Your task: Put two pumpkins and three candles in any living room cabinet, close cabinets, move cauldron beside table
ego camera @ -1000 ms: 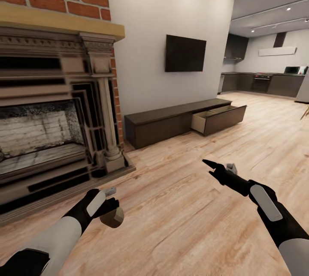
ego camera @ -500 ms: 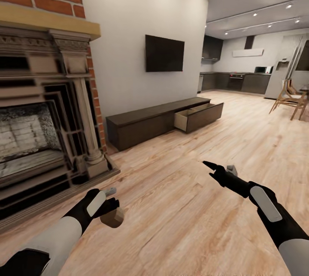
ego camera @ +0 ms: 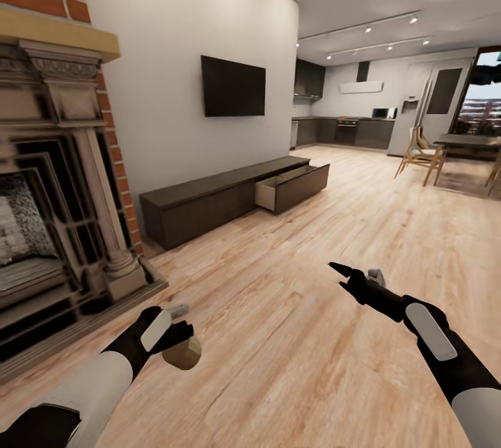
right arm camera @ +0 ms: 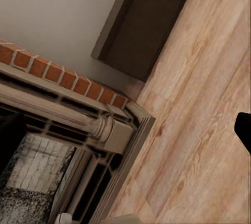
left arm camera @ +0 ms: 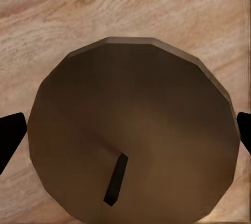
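My left gripper (ego camera: 179, 337) clamps a candle (ego camera: 182, 353) for the cabinet (ego camera: 209, 201)'s open drawer (ego camera: 292, 187); my right gripper (ego camera: 342, 277) hangs spread, empty.

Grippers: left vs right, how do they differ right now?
The left gripper is shut on a candle; the right gripper holds nothing. The left gripper is down by the fireplace hearth; the right gripper reaches farther forward over the bare floor. Both are black-fingered.

Head camera looks down the room; both wrist cameras face the wood floor (ego camera: 292, 337), the left closest.
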